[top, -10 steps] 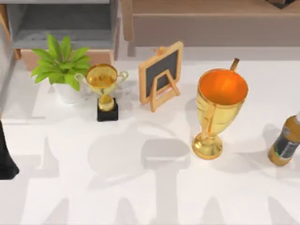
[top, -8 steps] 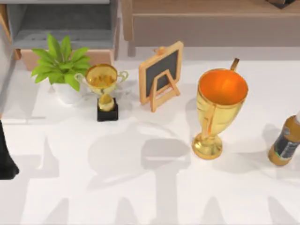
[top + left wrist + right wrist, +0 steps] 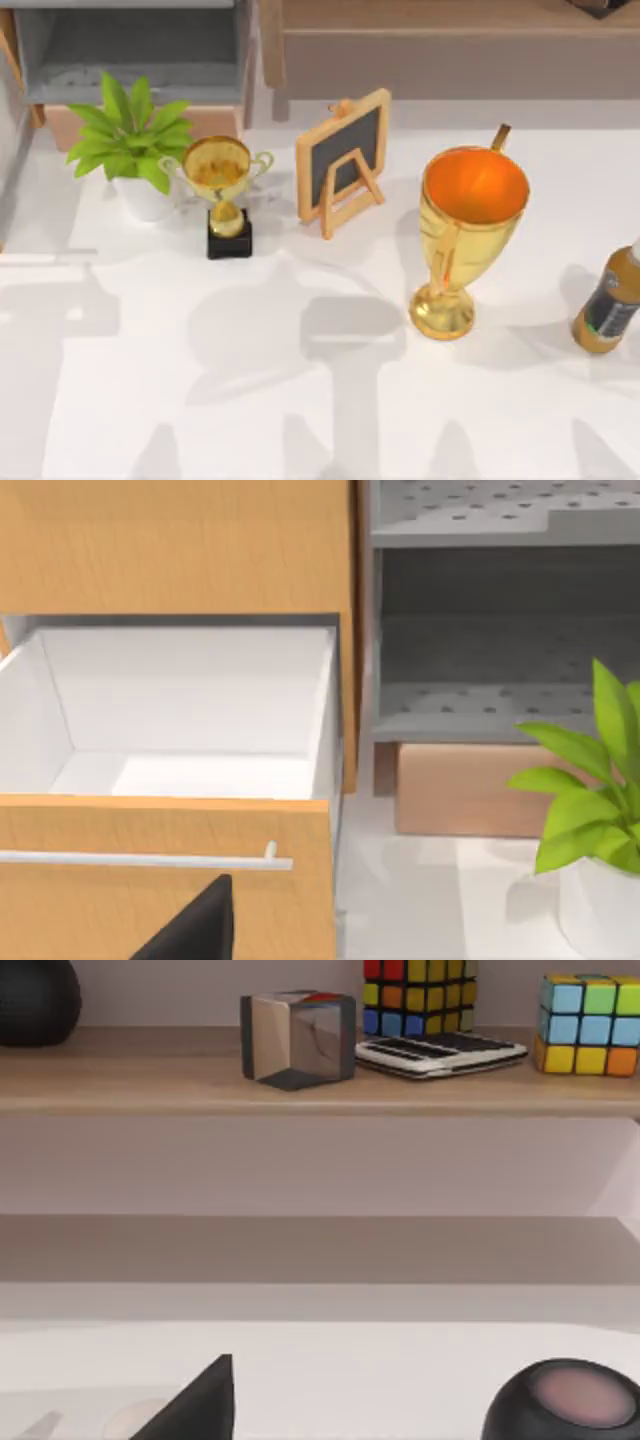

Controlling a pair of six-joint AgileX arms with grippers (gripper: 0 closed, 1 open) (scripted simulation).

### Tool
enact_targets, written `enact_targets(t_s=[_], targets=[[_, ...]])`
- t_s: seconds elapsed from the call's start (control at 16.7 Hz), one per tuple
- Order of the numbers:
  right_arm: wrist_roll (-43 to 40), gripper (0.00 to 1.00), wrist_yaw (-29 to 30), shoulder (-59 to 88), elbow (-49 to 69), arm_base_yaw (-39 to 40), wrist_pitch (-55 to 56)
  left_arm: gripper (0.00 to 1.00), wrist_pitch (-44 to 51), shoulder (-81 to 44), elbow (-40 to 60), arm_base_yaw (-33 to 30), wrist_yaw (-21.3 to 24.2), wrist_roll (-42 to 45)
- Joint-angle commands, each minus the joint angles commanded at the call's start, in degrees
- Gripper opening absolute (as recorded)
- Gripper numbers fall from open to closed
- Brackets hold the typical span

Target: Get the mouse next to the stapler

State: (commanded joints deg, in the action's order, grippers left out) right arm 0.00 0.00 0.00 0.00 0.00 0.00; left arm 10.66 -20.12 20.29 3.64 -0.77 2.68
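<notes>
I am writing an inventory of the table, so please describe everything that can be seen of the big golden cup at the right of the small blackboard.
The large gold cup looks like polished metal, with a wide open bowl whose inside glows orange. A narrow stem joins the bowl to a round foot. One slim handle runs down its left side. It stands upright on the white table, right of the small blackboard easel and left of the brown bottle, touching neither. Its shadow falls on the table beside it.

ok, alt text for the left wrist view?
An open wooden drawer with a white, empty inside and a metal handle across its front. Beside it are grey shelves and a leafy green plant in a white pot.
</notes>
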Motion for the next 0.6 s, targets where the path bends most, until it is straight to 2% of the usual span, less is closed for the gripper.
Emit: enact_targets(t_s=[0.6], targets=[[0.0, 1.00, 0.0, 0.0, 0.0, 0.0, 0.0, 1.00, 30.5, -59.1, 55.7, 7.0, 1.4, 9.2]])
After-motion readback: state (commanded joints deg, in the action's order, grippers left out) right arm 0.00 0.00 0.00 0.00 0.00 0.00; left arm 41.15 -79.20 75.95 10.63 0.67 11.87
